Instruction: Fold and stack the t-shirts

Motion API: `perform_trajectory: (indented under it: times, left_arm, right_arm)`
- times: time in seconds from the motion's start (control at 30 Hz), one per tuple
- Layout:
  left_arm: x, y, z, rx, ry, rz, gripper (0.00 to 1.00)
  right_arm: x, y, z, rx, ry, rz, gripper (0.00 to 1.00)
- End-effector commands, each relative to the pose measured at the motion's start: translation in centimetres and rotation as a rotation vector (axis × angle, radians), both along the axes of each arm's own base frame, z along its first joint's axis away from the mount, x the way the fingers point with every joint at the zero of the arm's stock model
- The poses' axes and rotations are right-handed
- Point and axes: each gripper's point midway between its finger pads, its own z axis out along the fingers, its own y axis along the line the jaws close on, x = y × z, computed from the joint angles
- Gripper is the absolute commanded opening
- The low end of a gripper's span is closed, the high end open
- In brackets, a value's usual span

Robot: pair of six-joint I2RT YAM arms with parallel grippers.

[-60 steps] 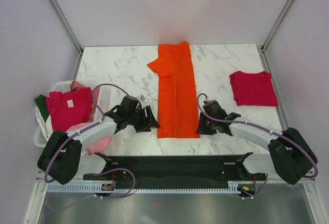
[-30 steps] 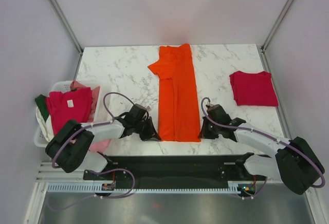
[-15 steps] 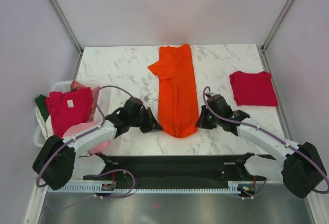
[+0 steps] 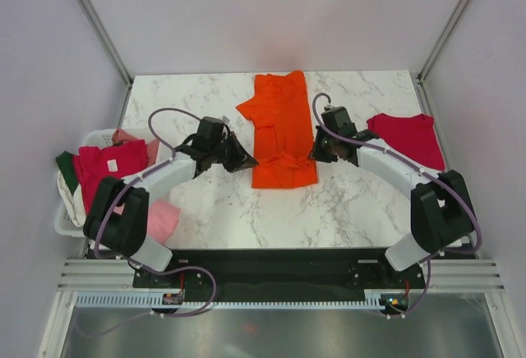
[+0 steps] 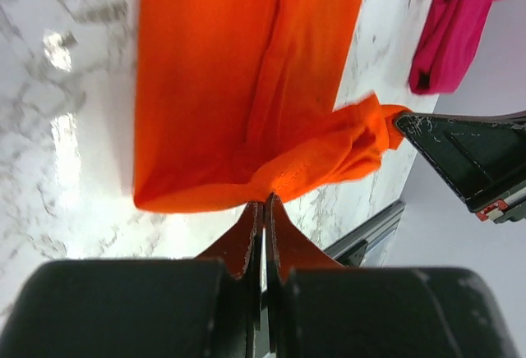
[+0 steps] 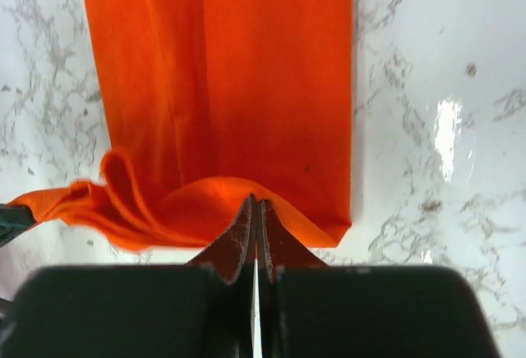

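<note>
A bright orange t-shirt (image 4: 279,128) lies as a long strip on the middle of the marble table, its near end lifted and doubled back over itself. My left gripper (image 4: 248,163) is shut on the hem's left corner (image 5: 279,181). My right gripper (image 4: 315,154) is shut on the right corner (image 6: 246,190). The hem sags in loose folds between them. A crimson t-shirt (image 4: 406,139) lies folded flat at the right. In the left wrist view my left gripper (image 5: 265,202) pinches orange cloth; in the right wrist view my right gripper (image 6: 256,202) does the same.
A white plastic basket (image 4: 97,136) hangs off the table's left edge, holding a magenta tee (image 4: 107,169), a dark green one (image 4: 66,163) and a light pink one (image 4: 163,217). Metal frame posts rise at both far corners. The arms' base rail (image 4: 279,266) runs along the near edge.
Both grippers have carried the orange shirt's near hem up and away from the near edge toward the far side. The strip now lies shorter, doubled over. The crimson shirt has not moved.
</note>
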Motion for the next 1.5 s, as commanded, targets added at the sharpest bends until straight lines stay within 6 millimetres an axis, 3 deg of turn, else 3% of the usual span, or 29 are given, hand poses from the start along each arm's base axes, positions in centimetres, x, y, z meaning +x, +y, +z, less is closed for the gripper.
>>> perform_trajectory:
  times: [0.0,0.03,0.17,0.3,0.47,0.5,0.57,0.6,0.63,0.7,0.73,0.77,0.8,0.83,0.87,0.9,0.93,0.97,1.0,1.03,1.07,1.1,1.13,1.2,1.23,1.3,1.37,1.43,1.47]
  left_arm:
    - [3.8,0.3,1.1,-0.012,-0.058,0.016,0.02]
    - [4.4,0.4,0.3,-0.005,-0.039,0.019,0.02]
    - [8.1,0.6,1.5,-0.031,-0.064,0.040,0.02]
    - [10.8,0.4,1.6,-0.027,-0.076,0.028,0.02]
    - [13.2,0.4,1.7,-0.007,-0.084,0.033,0.02]
    - [13.6,0.3,0.8,-0.001,-0.070,0.032,0.02]
    - [14.8,0.3,1.0,-0.005,-0.080,0.036,0.02]
    - [15.3,0.3,-0.3,-0.002,-0.058,0.036,0.02]
    - [16.5,0.4,0.5,-0.008,-0.079,0.041,0.02]
    - [17.3,0.5,-0.3,-0.006,-0.058,0.042,0.02]
    - [18.3,0.6,-0.9,-0.007,-0.054,0.045,0.02]
    - [18.5,0.4,-0.9,-0.014,-0.053,0.028,0.22]
    - [18.5,0.6,-1.3,-0.001,-0.045,0.018,0.48]
    - [18.8,0.8,-0.7,0.004,-0.062,0.014,0.69]
    - [18.8,1.3,-0.6,0.039,-0.087,0.012,0.97]
    - [18.7,1.6,0.0,0.058,-0.111,0.015,1.00]
    - [18.0,2.0,-0.3,0.081,-0.110,0.017,1.00]
    - [17.7,2.6,1.7,0.100,-0.160,0.030,1.00]
    - [17.2,2.9,2.2,0.115,-0.177,0.026,1.00]
    - [16.1,3.4,1.3,0.133,-0.154,0.027,1.00]
    - [15.3,3.7,3.2,0.129,-0.190,0.030,1.00]
    - [14.5,3.9,3.1,0.136,-0.188,0.026,1.00]
    - [12.9,4.0,2.0,0.149,-0.162,0.013,1.00]
    - [11.2,4.1,2.6,0.156,-0.178,0.002,0.99]
    - [9.7,4.2,1.3,0.168,-0.150,-0.013,0.99]
    - [8.4,4.3,1.6,0.173,-0.168,-0.023,0.99]
    - [6.7,4.5,0.3,0.177,-0.145,-0.037,0.99]
    - [5.6,4.6,-0.4,0.175,-0.138,-0.047,0.96]
    - [5.2,4.4,-0.7,0.162,-0.131,-0.061,0.89]
  right_arm:
    - [4.1,-0.6,0.8,-0.008,-0.047,-0.034,0.00]
    - [5.3,-0.3,1.6,0.010,-0.066,-0.035,0.00]
    - [8.4,-0.3,0.5,0.017,-0.043,-0.055,0.00]
    - [11.5,-0.1,1.2,0.047,-0.064,-0.066,0.00]
    - [13.6,-0.3,0.6,0.056,-0.051,-0.077,0.00]
    - [14.2,-0.4,1.0,0.068,-0.062,-0.077,0.00]
    - [15.1,-0.6,0.5,0.074,-0.055,-0.083,0.00]
    - [15.8,-0.5,1.0,0.081,-0.068,-0.085,0.00]
    - [16.2,-0.7,0.4,0.081,-0.059,-0.094,0.00]
    - [17.4,-1.0,0.8,0.088,-0.075,-0.108,0.00]
    - [17.6,-0.9,0.1,0.089,-0.061,-0.102,0.05]
    - [17.9,-0.9,0.0,0.089,-0.065,-0.099,0.43]
    - [18.0,-0.9,0.1,0.087,-0.072,-0.100,0.68]
    - [18.1,-0.9,0.4,0.088,-0.083,-0.099,0.81]
    - [17.8,-1.0,0.2,0.080,-0.092,-0.087,0.88]
    - [17.5,-1.2,0.2,0.073,-0.091,-0.085,0.88]
    - [17.4,-1.4,1.7,0.080,-0.131,-0.082,0.89]
    - [17.1,-1.5,1.9,0.073,-0.142,-0.081,0.88]
    - [16.2,-1.8,1.3,0.062,-0.129,-0.075,0.87]
    - [15.9,-2.0,2.7,0.067,-0.162,-0.075,0.86]
    - [15.3,-2.1,2.8,0.065,-0.166,-0.072,0.83]
    - [14.1,-2.4,1.7,0.053,-0.143,-0.069,0.81]
    - [13.6,-2.7,2.9,0.056,-0.171,-0.069,0.80]
    - [11.8,-3.2,1.7,0.046,-0.145,-0.065,0.75]
    - [11.1,-3.4,2.5,0.048,-0.162,-0.059,0.75]
    - [9.1,-3.7,1.1,0.046,-0.135,-0.050,0.74]
    - [8.0,-4.0,1.4,0.051,-0.148,-0.046,0.74]
    - [6.4,-4.1,0.5,0.062,-0.138,-0.032,0.73]
    - [5.5,-4.2,-0.5,0.063,-0.116,-0.028,0.70]
